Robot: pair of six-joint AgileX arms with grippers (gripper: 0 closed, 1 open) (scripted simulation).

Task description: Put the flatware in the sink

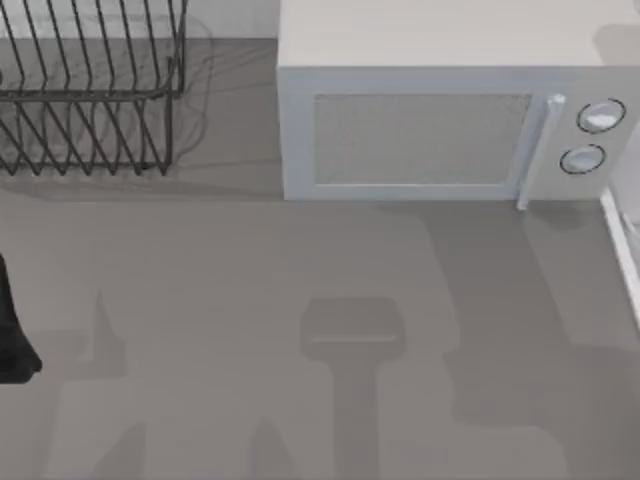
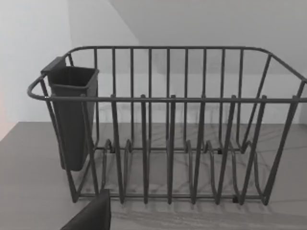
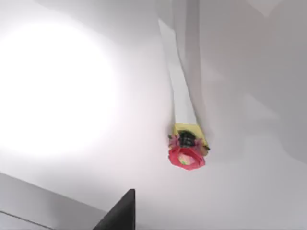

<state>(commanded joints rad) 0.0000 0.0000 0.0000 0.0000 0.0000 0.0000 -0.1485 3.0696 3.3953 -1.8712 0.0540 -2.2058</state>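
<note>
Countertop [image 1: 250, 300], read from the top view's left: the left arm [image 1: 12, 330] sits at the far left edge, and the wire dish rack [image 1: 85, 90] stands at the back left, with a dark cutlery holder [image 2: 72, 115] hung inside one end in the left wrist view. Past it to the right stands the white microwave [image 1: 440, 110], door closed, at the back. Finger state cannot be told for either gripper, and the flatware's location cannot be determined.
</note>
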